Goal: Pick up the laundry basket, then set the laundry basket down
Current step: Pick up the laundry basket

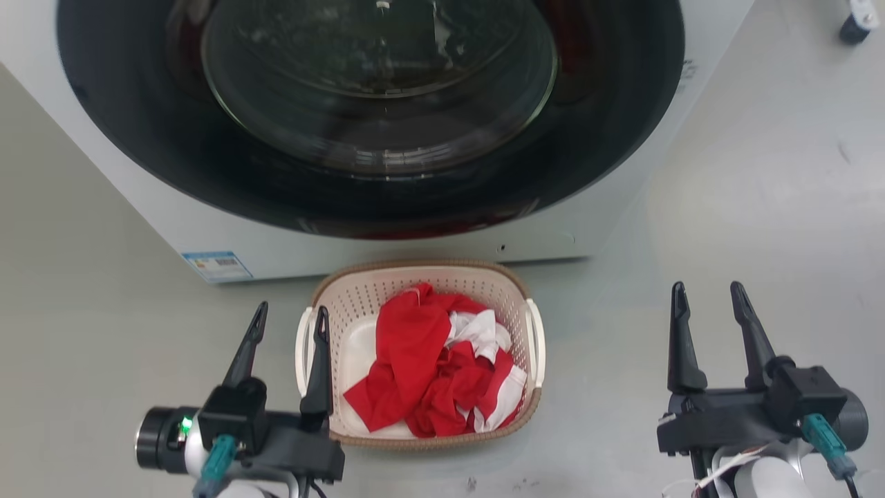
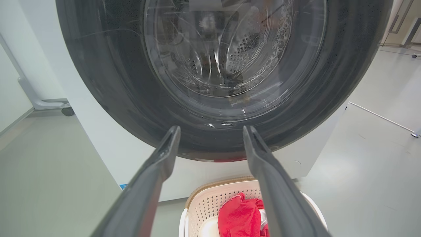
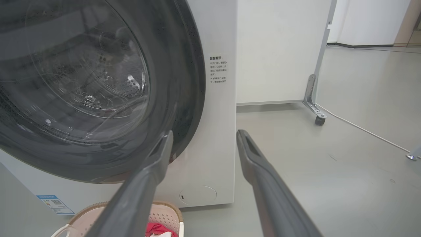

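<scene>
Two dark fingers of the left gripper (image 1: 291, 309) are being held wide apart at the lower left of the head view, with nothing between them. The right gripper (image 1: 707, 287) is being held spread and empty too.

Between them, nearer the left one, the laundry basket (image 1: 442, 264) is sitting on the floor (image 1: 760, 207), and red and white clothes (image 1: 415, 346) are being carried in it. No part of the task is judged done: the basket is not being gripped or lifted, so both the pick-up and the set-down are left. The left gripper's inner finger is being seen across the basket's left handle (image 1: 302, 342); it is probably hovering above it, though contact cannot be told. The right handle (image 1: 536, 339) is lying well apart from the right gripper.

Just behind the far rim, the washer (image 1: 228, 228) is standing, and its round door (image 1: 380, 104) is bulging toward the basket, so room that way is judged tight. Open floor is being offered on both sides.
</scene>
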### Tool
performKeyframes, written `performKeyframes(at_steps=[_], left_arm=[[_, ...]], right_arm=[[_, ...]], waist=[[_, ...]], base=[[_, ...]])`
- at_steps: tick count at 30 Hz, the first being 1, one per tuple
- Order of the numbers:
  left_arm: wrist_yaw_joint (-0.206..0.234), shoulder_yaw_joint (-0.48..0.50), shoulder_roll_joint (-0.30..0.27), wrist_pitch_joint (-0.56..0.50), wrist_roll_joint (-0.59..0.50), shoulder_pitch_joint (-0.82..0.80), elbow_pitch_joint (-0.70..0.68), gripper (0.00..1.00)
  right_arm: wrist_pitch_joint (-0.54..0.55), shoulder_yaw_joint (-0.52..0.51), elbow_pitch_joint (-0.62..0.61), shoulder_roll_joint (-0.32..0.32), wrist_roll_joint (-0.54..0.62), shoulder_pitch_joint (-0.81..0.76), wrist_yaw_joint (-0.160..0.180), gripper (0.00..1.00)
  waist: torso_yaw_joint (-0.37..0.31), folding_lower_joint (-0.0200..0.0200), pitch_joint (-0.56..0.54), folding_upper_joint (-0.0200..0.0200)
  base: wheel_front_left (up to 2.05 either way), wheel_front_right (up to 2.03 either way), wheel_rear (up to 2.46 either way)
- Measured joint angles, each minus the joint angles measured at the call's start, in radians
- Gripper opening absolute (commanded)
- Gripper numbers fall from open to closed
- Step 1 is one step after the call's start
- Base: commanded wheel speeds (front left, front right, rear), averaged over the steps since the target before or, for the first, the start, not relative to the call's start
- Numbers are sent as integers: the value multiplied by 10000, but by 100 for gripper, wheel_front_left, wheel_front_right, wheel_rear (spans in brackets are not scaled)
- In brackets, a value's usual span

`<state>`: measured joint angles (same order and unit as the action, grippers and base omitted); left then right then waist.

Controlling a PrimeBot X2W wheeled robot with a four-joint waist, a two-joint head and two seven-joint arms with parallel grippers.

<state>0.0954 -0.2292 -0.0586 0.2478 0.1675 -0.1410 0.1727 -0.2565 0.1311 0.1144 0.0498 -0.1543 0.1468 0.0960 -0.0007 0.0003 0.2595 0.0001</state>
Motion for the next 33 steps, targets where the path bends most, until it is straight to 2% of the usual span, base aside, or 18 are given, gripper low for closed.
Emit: performKeyframes(at_steps=[18,26,33], left_arm=[[-119,573,61,-483,276,-2702,2865,100],[-115,761,117,-616,343,-3894,3841,100],[-115,853,144,-660,487,-4840,4500,100]], right_arm=[[-2,132,2506,21,-52,2873,-276,100],[-2,420,3582,38,-305,4295,-341,100],[-2,1062,4289,56,-700,5323,-305,100]], waist=[[20,0,2646,1],[50,0,3851,1],[64,-1,4900,1]], base=[[0,0,0],[0,0,0],[0,0,0]])
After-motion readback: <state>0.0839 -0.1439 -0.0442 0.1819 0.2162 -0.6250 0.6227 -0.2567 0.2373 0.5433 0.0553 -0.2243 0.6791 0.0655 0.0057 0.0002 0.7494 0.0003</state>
